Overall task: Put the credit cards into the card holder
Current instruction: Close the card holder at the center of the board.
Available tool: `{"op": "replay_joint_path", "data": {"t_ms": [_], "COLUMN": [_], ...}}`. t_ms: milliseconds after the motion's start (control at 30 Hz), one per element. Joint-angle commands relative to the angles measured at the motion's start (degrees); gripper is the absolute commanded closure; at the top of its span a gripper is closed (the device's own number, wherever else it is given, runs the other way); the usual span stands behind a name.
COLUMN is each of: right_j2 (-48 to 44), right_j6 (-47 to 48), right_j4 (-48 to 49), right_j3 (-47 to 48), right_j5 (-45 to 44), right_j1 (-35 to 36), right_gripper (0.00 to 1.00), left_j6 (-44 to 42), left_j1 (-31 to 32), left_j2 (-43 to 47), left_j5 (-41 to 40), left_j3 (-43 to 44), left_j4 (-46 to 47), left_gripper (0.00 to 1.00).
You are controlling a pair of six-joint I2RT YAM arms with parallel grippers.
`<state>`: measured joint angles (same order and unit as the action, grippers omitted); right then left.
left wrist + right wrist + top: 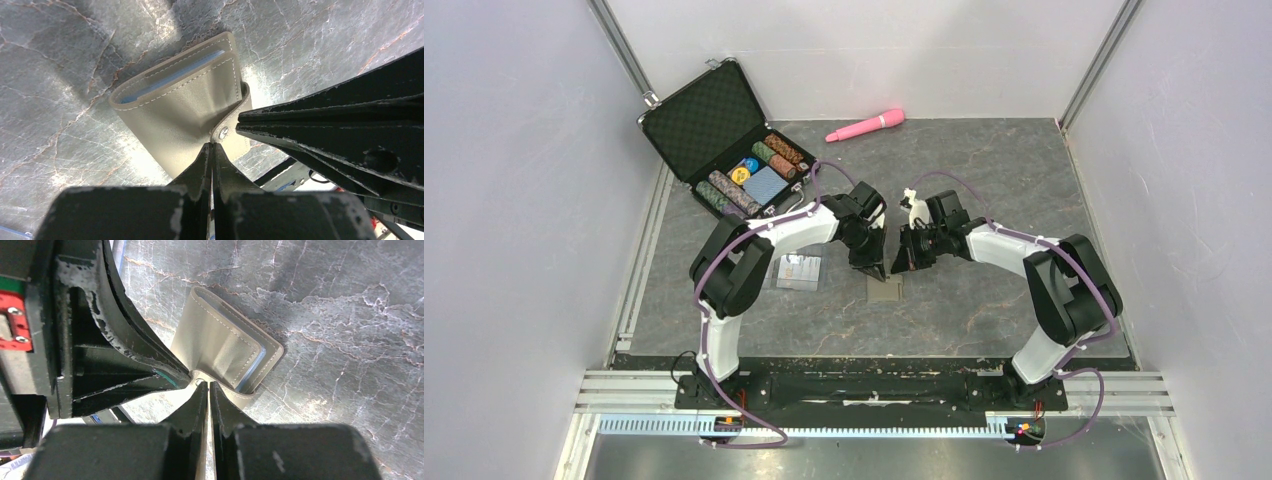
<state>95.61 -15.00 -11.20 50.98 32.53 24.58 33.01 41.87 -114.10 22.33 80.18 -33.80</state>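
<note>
1. Two grippers are nose to nose over the middle of the table [984,180]. The card holder [885,291] lies flat right under their tips, a touch toward the near edge.
2. Left gripper [211,146]: its fingers are pressed tight together with no gap showing. The tips are down at the holder's edge, just beside the snap tab [227,131]. Whether any leather is caught between them, I cannot tell.
3. Right gripper [208,384]: its fingers are all but together, with only a hairline slit. The tips meet that same tab from the opposite side. Pinching it or merely touching it? Cannot tell from here.
4. The holder is folded shut, with the tab wrapped over its edge and looking fastened. Only a sliver of light-blue lining [170,80] peeks out along one side.
5. Here is the relation that matters. The tabbed edge is the one facing both tools, and the body of the holder runs away from them toward the near edge of the table. The tab sits squarely between the two sets of tips, left arm on one side and right arm on the other.
6. The credit cards [799,270] lie flat on the table to the left of the holder, toward the left edge, close by the left arm. None of them shows inside the holder yet.
7. My read: opening comes first. One tool needs to pin the body while the other peels the tab off its snap. Fetching the cards then looks like the left arm's job, since it is clearly the nearer one.
</note>
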Motion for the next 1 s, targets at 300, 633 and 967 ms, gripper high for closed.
{"op": "replay_joint_path", "data": {"t_ms": [300, 633, 967], "right_j2": [2.92, 5.23, 1.86], "right_j6": [-0.34, -0.04, -0.68], "right_j4": [3.38, 3.12, 3.19], "right_j3": [-0.62, 0.30, 1.54], "right_j5": [2.09, 2.01, 1.39], "right_j1": [0.38, 1.26, 1.27], "right_gripper": [0.94, 0.95, 0.93], "left_j6": [-0.35, -1.10, -0.95], "left_j1": [0.23, 0.19, 0.23], "left_j2": [-0.31, -1.87, 0.14], "left_j5": [-3.24, -3.91, -2.33], "left_j3": [0.07, -0.37, 1.32], "left_j4": [0.49, -0.51, -0.22], "left_gripper": [0.98, 0.98, 0.98]}}
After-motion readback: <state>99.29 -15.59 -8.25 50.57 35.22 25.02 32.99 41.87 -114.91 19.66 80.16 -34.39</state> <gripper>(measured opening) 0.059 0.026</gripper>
